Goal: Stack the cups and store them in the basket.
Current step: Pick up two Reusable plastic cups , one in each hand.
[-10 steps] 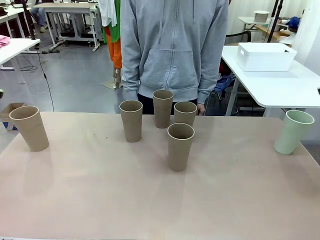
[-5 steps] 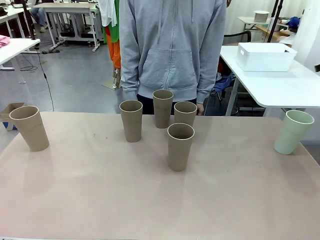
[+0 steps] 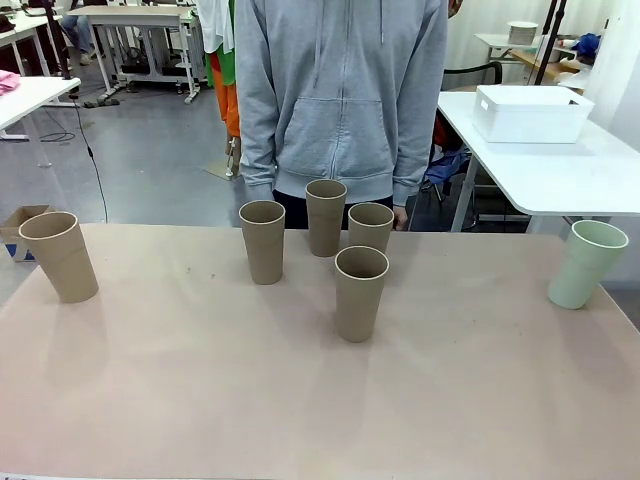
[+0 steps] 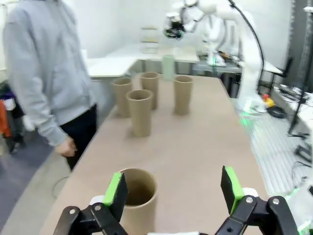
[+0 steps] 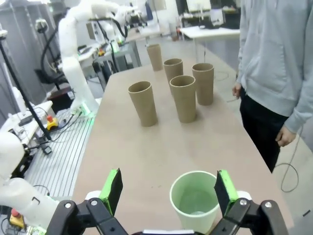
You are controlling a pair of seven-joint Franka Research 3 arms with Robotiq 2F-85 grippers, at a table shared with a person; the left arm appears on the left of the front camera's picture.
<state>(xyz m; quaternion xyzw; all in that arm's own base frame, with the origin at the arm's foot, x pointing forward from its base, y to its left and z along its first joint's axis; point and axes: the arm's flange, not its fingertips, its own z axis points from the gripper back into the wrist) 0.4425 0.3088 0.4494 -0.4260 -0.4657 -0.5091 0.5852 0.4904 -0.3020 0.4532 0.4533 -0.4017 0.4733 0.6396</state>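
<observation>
Nothing is stacked yet: four tall tan-brown paper-like cups (image 3: 360,292) cluster mid-table before the person in a grey hoodie (image 3: 343,100), a fifth tan cup (image 3: 58,255) stands alone at the left end, a pale green cup (image 3: 587,262) at the right. The white rectangular plastic basket (image 3: 530,112) sits on a separate white side table (image 3: 560,175), well apart. The left gripper (image 4: 173,187) hangs wide open, empty, above the lone tan cup, which lies nearer one finger; the right gripper (image 5: 167,188), equally wide and empty, frames the green cup. First pickup looks in hand: centre, lower, close on the wall.
</observation>
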